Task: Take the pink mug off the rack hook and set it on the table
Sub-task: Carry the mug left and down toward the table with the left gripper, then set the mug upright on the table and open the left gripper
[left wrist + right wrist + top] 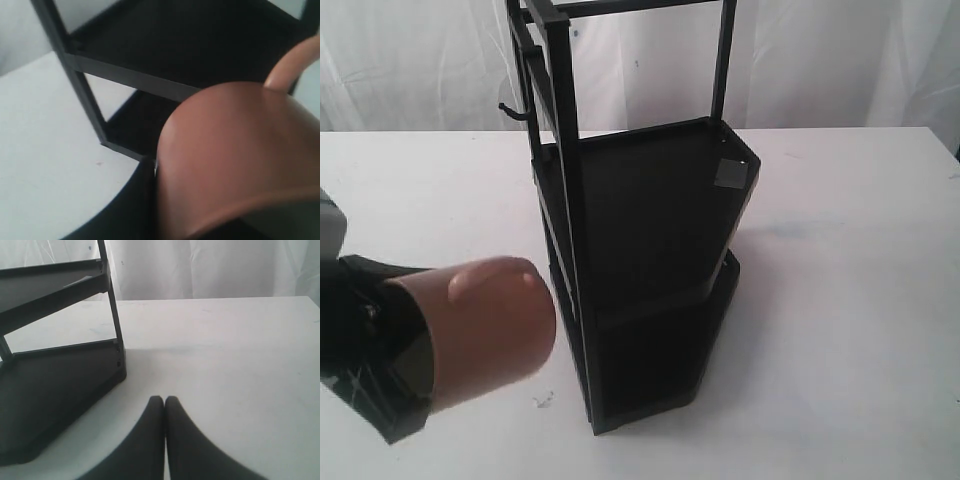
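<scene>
left tool [380,350] clamped on pink mug [490,325], just beside rack [650,260] edge, right tool [165,407] closed over table [240,350]

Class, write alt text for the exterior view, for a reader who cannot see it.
The left gripper holds a pink mug on its side, low at the left, beside a tall black shelf rack on a white table. The rack hook near the rack's top is bare.

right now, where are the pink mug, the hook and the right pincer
pink mug [485,330]: exterior view, on its rounded side wall
hook [514,112]: exterior view, on its thin black arm
right pincer [164,400]: right wrist view, midway between its touching tips
</scene>
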